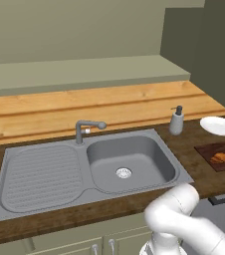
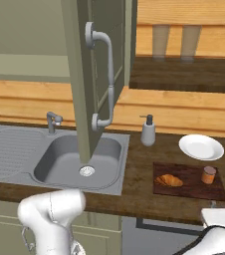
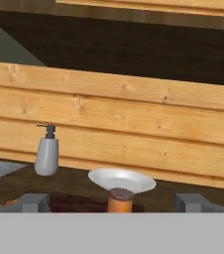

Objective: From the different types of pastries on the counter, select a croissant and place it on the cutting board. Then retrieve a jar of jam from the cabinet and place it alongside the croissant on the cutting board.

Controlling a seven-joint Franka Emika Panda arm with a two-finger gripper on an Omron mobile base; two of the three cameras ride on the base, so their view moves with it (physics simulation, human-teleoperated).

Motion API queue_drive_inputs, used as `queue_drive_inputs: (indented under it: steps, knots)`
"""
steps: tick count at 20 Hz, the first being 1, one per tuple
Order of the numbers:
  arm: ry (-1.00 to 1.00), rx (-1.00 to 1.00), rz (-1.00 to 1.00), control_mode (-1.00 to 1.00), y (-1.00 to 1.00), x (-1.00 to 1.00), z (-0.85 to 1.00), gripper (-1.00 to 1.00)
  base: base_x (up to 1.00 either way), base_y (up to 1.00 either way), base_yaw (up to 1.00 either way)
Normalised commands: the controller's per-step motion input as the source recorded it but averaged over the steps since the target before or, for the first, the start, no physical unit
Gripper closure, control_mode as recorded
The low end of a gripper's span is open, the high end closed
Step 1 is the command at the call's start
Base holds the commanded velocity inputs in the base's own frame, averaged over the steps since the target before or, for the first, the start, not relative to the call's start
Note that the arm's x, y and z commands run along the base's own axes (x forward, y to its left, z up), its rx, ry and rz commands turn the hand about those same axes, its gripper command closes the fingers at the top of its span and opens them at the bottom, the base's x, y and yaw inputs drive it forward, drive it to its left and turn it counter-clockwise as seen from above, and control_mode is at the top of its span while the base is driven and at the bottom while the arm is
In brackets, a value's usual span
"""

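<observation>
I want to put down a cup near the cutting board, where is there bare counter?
Bare counter lies between the sink and the cutting board, below the soap dispenser. The board itself is crowded: croissant and jar of jam, with the white plate just behind.

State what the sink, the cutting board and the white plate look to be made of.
Sink: brushed steel, probably; even matte grey with a ribbed drainer.
Cutting board: dark reddish-brown wood, by its streaky grain.
White plate: likely glazed ceramic; smooth, plain white, softly shaded.
</observation>
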Motion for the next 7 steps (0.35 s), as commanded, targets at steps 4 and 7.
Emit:
queue_drive_inputs:
  steps: [4,7]
  knots:
    - [-0.15,0.0,0.05,-1.0,0.15,-1.0,0.01,-1.0,0.0,0.0,0.0]
    - [-0.1,0.0,0.0,-1.0,0.4,-0.93,0.18,-1.0,0.0,0.0,0.0]
